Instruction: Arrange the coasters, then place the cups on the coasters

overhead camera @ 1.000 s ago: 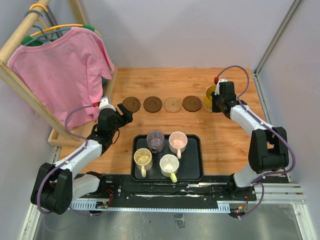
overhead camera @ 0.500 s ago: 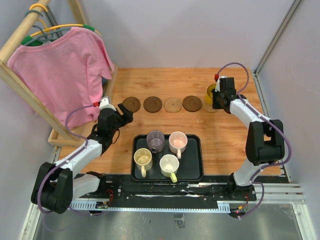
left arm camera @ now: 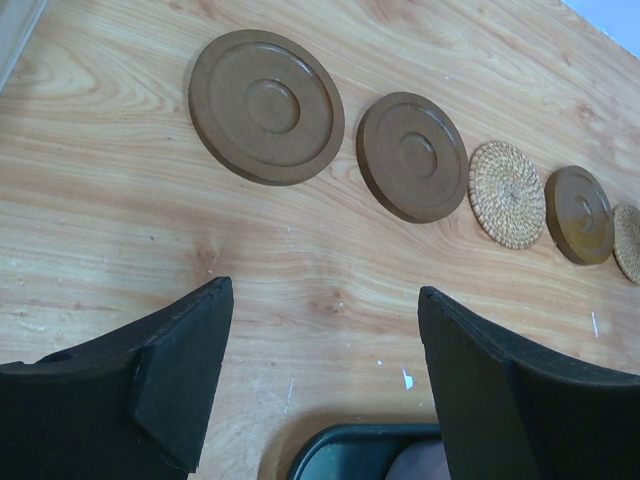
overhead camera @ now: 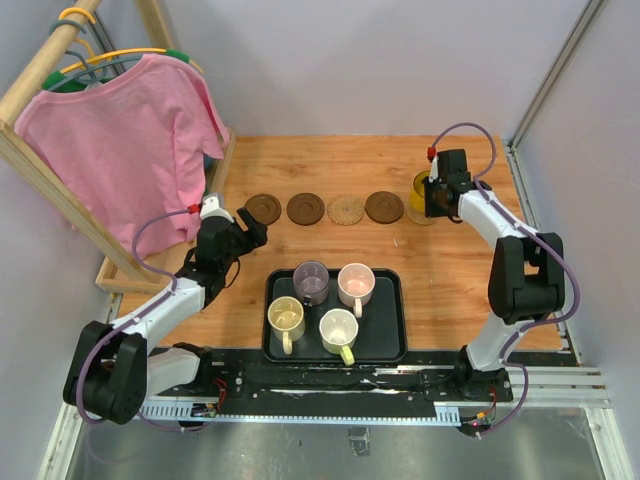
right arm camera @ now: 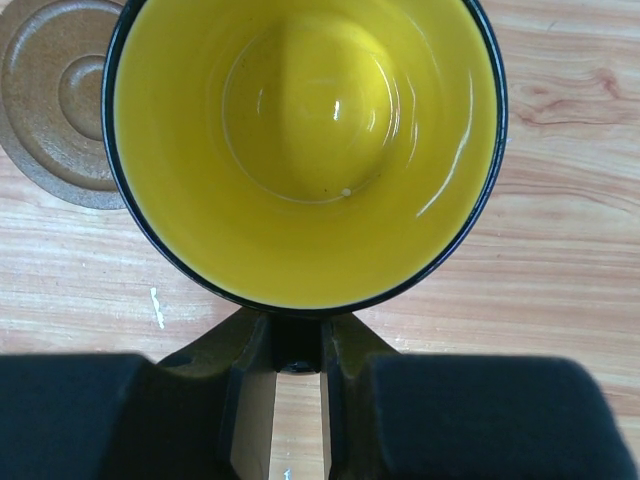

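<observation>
Right gripper [right arm camera: 298,345] pinches the handle of the yellow cup [right arm camera: 300,150] at the right end of the coaster row, upper right of the overhead view.

The risk, as I judge it, lies in the release. The end coaster [left arm camera: 630,245] meant for this cup shows only as a sliver at the right edge of the left wrist view. In the right wrist view the cup hides it, so I cannot tell whether the cup sits on it or hangs just above. Let go off centre, and the base could land half over the coaster's edge and rock or tip. Held by the handle alone, the cup may also swing in the grip. Backing out with the fingers close to the handle could drag cup and coaster out of line, toward the brown coaster [right arm camera: 55,100] just beside it at upper left.

Its jaws are nearly together, with only the thin handle between them. Left gripper [left arm camera: 322,300] is spread wide and holds nothing, over bare wood near the leftmost of the coasters [left arm camera: 266,105]. Four cups [overhead camera: 355,283] stand on the tray [overhead camera: 390,345], lower centre of the overhead view.
</observation>
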`<action>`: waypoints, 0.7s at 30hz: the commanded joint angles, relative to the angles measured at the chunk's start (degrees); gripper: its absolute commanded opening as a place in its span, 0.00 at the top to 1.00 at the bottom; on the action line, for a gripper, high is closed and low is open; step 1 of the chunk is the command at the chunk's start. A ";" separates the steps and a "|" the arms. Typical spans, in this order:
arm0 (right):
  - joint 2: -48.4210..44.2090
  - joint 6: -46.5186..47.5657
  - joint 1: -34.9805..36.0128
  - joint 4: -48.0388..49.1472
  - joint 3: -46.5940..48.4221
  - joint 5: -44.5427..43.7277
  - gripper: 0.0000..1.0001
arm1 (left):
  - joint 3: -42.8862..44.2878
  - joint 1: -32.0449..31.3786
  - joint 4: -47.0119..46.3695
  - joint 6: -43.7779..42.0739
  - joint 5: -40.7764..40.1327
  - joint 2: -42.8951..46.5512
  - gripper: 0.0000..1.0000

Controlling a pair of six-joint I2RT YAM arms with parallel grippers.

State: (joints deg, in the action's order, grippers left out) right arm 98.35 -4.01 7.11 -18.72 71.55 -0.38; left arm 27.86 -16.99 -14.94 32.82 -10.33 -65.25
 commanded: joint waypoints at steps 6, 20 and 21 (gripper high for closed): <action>1.68 0.56 -0.74 0.96 3.03 -1.32 0.99 | 0.44 0.39 -1.69 -0.03 0.34 -0.58 0.22; 3.68 0.47 -0.95 0.87 3.20 -2.25 0.99 | 0.27 0.38 -1.88 0.01 0.75 -1.28 0.22; 3.69 0.46 -1.01 0.95 3.18 -2.30 0.99 | 0.29 0.38 -1.93 0.00 0.75 -1.42 0.22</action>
State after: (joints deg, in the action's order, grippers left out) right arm 102.19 -4.03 7.09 -19.88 72.38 -1.37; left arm 27.86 -16.99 -14.94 32.82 -9.74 -66.15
